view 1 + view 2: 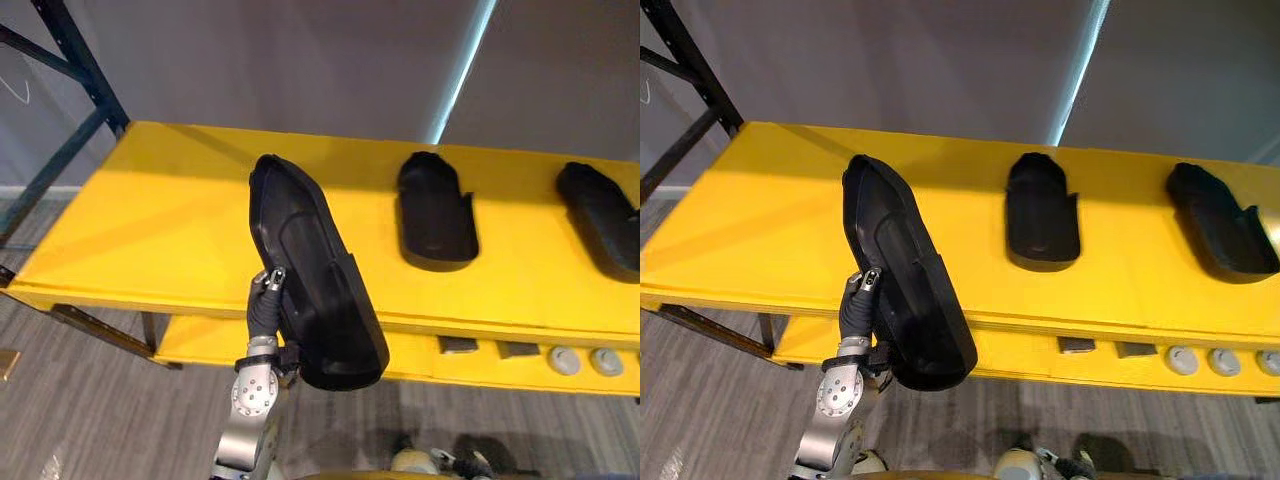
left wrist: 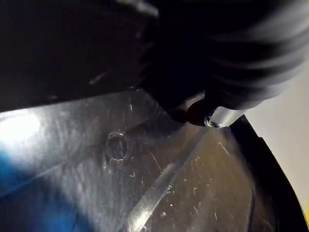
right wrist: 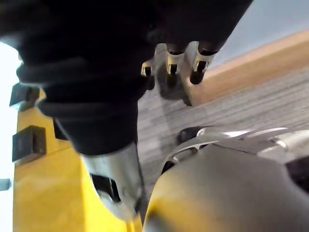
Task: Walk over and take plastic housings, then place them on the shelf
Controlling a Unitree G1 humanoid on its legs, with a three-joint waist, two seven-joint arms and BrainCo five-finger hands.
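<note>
A long black plastic housing (image 1: pixel 310 270) is held tilted, its far end over the yellow shelf top (image 1: pixel 150 230) and its near end past the shelf's front edge. My left hand (image 1: pixel 264 305) comes up from below and grips it at its left rim, thumb (image 2: pixel 215 116) pressed on the inner face (image 2: pixel 145 183); the fingers are hidden behind the housing. Two more black housings (image 1: pixel 435 212) (image 1: pixel 600 215) lie on the shelf to the right. My right hand (image 3: pixel 169 63) hangs low beside the shelf with relaxed fingers, holding nothing.
A lower yellow shelf (image 1: pixel 200 345) carries small dark blocks (image 1: pixel 460 345) and grey round parts (image 1: pixel 563 360). A dark blue rack upright (image 1: pixel 80 60) with diagonal braces stands at the left. The left part of the shelf top is bare.
</note>
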